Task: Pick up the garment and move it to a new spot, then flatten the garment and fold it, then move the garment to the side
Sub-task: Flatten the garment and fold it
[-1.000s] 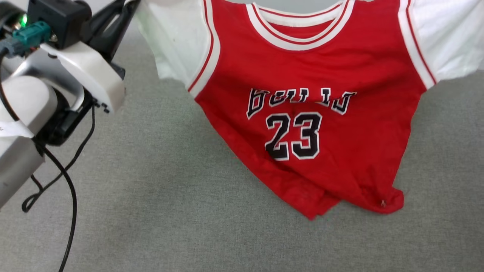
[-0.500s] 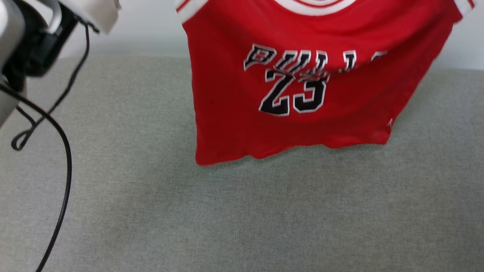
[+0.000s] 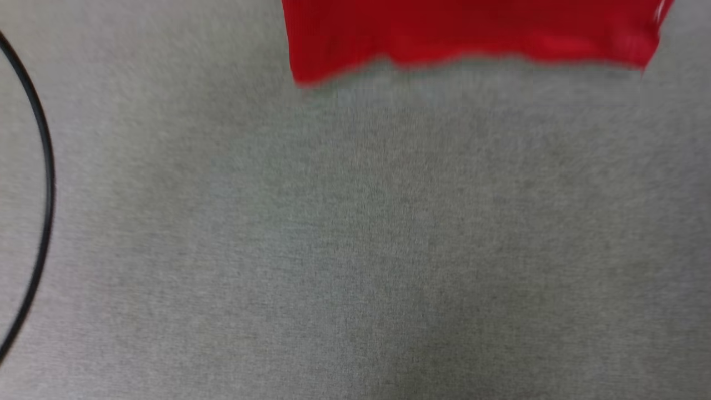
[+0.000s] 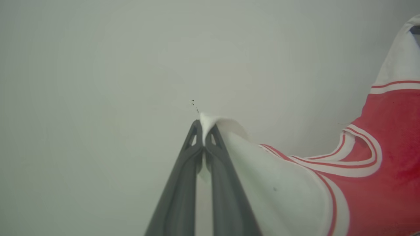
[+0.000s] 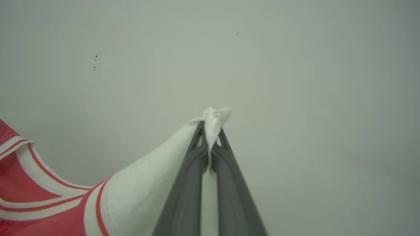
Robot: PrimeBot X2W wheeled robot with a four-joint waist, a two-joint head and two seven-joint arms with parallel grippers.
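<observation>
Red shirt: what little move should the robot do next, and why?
Probably lower both arms slowly so the red jersey shirt with white sleeves lays out on the grey cloth surface. The left tool and right tool each pinch a sleeve tip, holding it spread wide.

- One garment (image 3: 466,33), red with white-and-red trim.
- Two white sleeves (image 4: 282,190) on it.
- One striped neck opening (image 4: 361,160).
- Two end effectors: the left end effector (image 4: 204,131) and the right end effector (image 5: 210,131).
- Two long dark fingers (image 4: 183,183) on each, four in all.
- One black cable (image 3: 47,183), at the head view's left edge.
- One grey surface (image 3: 355,250).
</observation>
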